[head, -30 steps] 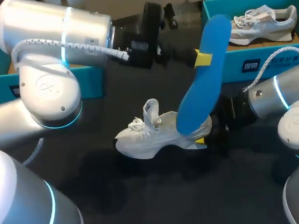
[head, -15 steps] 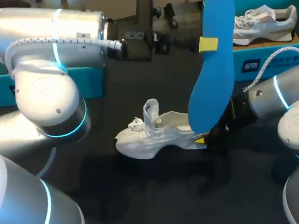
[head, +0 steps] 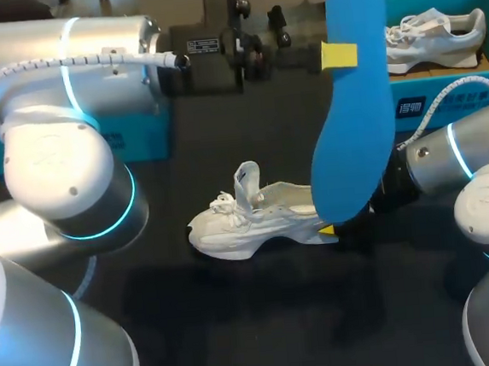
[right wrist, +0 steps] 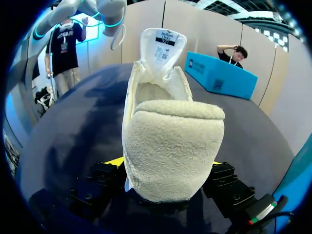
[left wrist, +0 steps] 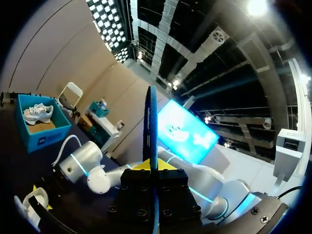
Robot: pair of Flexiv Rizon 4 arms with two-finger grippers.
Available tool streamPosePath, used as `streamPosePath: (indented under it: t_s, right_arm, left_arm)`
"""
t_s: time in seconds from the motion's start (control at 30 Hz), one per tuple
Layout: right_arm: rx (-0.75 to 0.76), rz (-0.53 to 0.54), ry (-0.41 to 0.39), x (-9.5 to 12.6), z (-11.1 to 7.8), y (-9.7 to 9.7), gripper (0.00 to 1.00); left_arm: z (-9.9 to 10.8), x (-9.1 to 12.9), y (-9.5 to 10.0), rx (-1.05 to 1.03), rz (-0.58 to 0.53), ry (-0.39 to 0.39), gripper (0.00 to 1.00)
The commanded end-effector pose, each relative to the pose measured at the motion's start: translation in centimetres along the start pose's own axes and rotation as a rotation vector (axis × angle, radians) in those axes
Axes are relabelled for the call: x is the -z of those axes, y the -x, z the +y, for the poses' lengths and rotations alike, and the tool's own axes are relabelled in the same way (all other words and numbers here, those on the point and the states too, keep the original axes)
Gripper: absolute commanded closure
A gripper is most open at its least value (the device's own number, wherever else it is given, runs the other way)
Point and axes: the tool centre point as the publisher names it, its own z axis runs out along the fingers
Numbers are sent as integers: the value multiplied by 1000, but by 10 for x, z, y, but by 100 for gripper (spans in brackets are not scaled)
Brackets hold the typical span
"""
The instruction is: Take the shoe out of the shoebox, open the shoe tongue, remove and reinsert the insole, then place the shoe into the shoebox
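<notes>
The blue insole [head: 350, 114] is out of the shoe and up in the air. The left fingers [head: 339, 55] are clamped on it, one on each flat side, a bit past its middle. It stands almost straight up from them, long and tall. From the left wrist it shows only as a thin edge sticking out ahead of the fingers. The white shoe [head: 260, 216] lies on the dark counter [head: 239, 320], and the right fingers [head: 326, 229] are shut on its heel from both sides. The shoe stretches straight out ahead of those fingers, with the toe at the far end. The tongue [right wrist: 163, 41] is pulled up, so the hole is open. The low end of the insole hangs high above the heel and the right fingers, but well under the left ones. I think the next job is to put the insole back. For that the insole must tip over, because now it stands up and the shoe lies flat. The left arm has the insole, so it is the one to do it, while the right fingers hold the shoe. A blue shoebox [head: 469, 110] with another shoe [head: 433, 34] inside sits well past the right fingers.
</notes>
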Motion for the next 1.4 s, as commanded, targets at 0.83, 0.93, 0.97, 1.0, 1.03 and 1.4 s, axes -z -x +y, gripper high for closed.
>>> streamPosePath:
  t_s: [0.83,0.93,0.97,1.0,1.03,1.4]
  right_arm:
    - [0,-1,-5,-1,0,-1,100]
    - [0,-1,-5,-1,0,-1,100]
    - [0,-1,-5,-1,0,-1,100]
    - [0,-1,-5,-1,0,-1,100]
    - [0,-1,-5,-1,0,-1,100]
    - [0,-1,-5,-1,0,-1,100]
  left_arm:
    - [16,63,-47,110,188,-109,100]
    - [20,67,-51,138,203,-104,100]
    - [22,68,-53,155,206,-95,100]
    - [23,69,-54,157,205,-92,100]
    - [24,69,-54,159,197,-91,100]
    - [30,59,-47,137,107,-90,100]
